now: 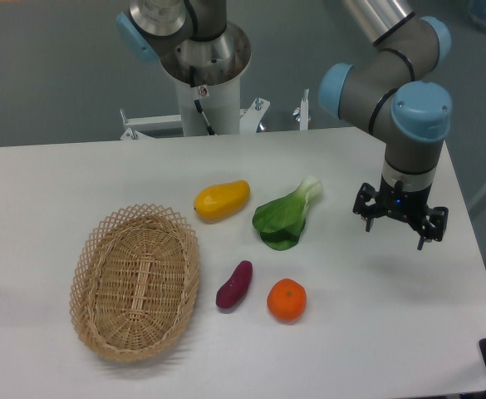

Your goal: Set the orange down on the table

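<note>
On the white table, the orange, grey floor behind.

Single fixed camera — high, front-facing; whole table.

The small round bright-orange fruit sat on the flat white counter just beside a purple sweet potato. The black two-finger gripper hung well apart, jaws spread, empty.

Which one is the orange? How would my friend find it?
Start at the big oval woven wicker basket on the white table. Right of it lies a purple sweet potato, then the small round bright-orange fruit. It's the only ball-shaped one.
</note>
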Available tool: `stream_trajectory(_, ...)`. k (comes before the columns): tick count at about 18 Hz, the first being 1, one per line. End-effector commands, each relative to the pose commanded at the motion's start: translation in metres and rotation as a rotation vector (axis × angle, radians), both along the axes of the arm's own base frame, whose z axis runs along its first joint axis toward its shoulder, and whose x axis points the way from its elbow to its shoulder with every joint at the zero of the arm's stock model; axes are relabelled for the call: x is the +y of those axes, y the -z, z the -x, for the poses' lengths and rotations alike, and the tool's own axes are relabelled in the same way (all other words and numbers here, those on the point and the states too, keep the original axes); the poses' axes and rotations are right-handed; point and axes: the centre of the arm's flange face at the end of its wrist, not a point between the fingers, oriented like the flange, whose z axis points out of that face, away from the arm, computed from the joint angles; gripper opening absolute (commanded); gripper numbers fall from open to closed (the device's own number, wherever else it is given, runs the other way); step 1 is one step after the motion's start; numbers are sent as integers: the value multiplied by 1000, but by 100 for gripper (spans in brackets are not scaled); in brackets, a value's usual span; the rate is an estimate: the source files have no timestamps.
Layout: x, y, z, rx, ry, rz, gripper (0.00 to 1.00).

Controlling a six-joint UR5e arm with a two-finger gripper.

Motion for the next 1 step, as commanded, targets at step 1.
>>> stream_trajectory(1, 0, 0, 0, 0, 0, 0, 100)
